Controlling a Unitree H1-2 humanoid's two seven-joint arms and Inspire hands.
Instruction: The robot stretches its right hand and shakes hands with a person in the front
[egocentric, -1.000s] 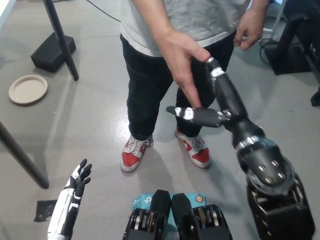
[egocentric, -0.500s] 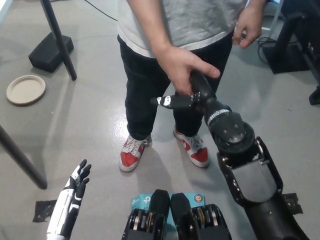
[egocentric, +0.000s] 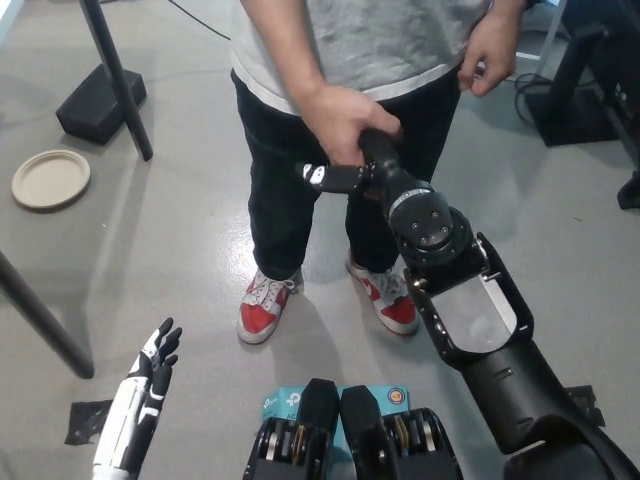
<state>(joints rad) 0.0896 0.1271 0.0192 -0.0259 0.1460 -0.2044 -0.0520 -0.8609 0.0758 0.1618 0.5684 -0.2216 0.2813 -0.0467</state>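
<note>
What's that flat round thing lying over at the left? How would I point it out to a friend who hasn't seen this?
Start from the person in the grey shirt and red-and-white shoes standing in the middle. Look to the far left, just past the slanted black pole with its black block foot. There, on a pale grey surface, lies a beige round plate, the only light-coloured, circular thing among dark, angular ones.

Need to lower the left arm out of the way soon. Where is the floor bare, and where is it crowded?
Bare grey floor lies between the paper plate, the dark table leg and the person's shoes, above the resting left hand. Centre is crowded: the person's hand wraps the right hand, with legs and shoes beneath. Black stands fill the upper right.
</note>
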